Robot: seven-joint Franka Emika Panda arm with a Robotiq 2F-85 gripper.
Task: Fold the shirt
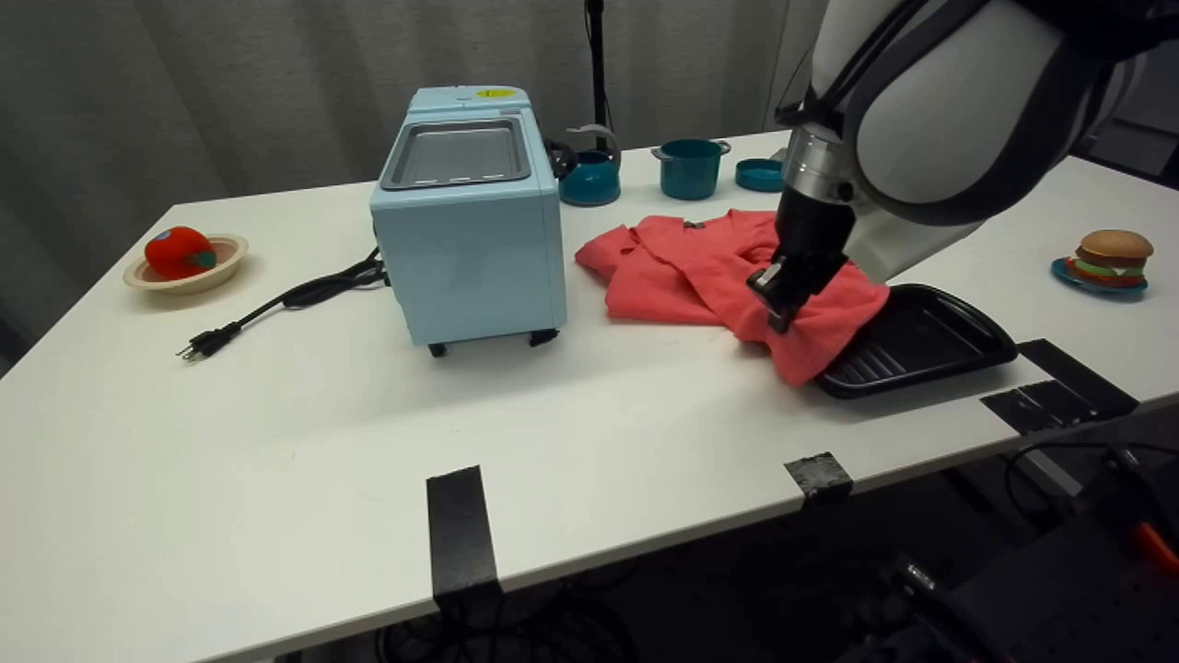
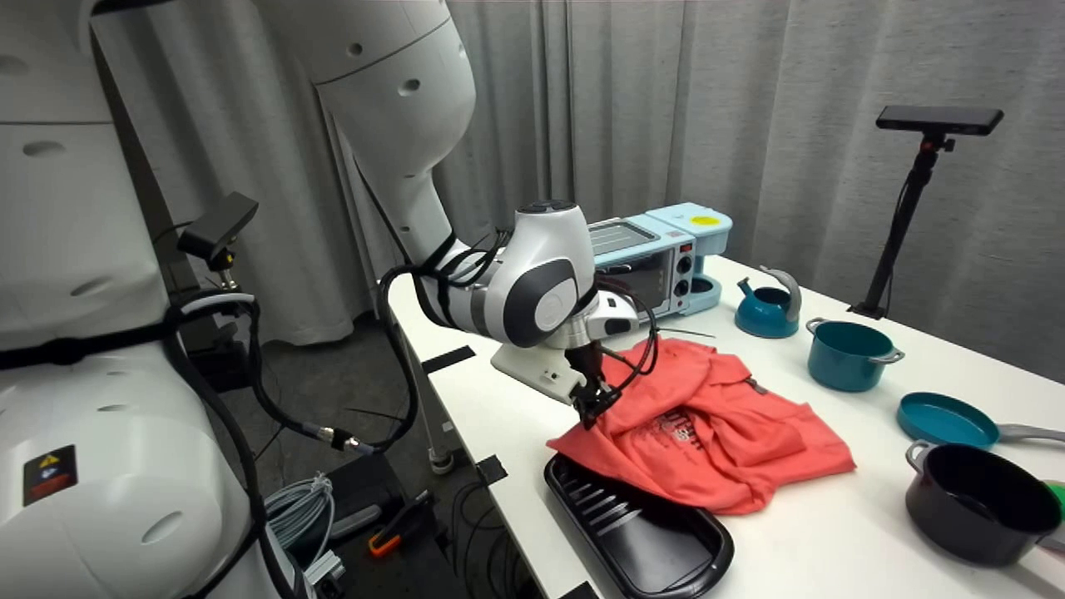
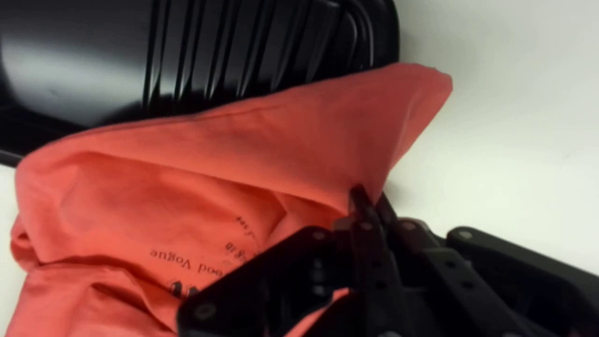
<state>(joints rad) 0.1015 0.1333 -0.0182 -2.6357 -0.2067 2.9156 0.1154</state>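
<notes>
On the white surface [image 1: 304, 442], the coral-red shirt [image 1: 714, 272] is lying rumpled, one side overlapping the black tray [image 1: 939, 331], which is resting between three and four o'clock from the cloth in an exterior view. Near that side the claw [image 3: 373, 199] is clamping — it is pinching a fold of the shirt. Farther out, the light-blue appliance [image 1: 470, 230] is standing between nine and ten, the teal kettle [image 1: 589, 182] at ten, the burger [image 1: 1112, 258] at three.
</notes>
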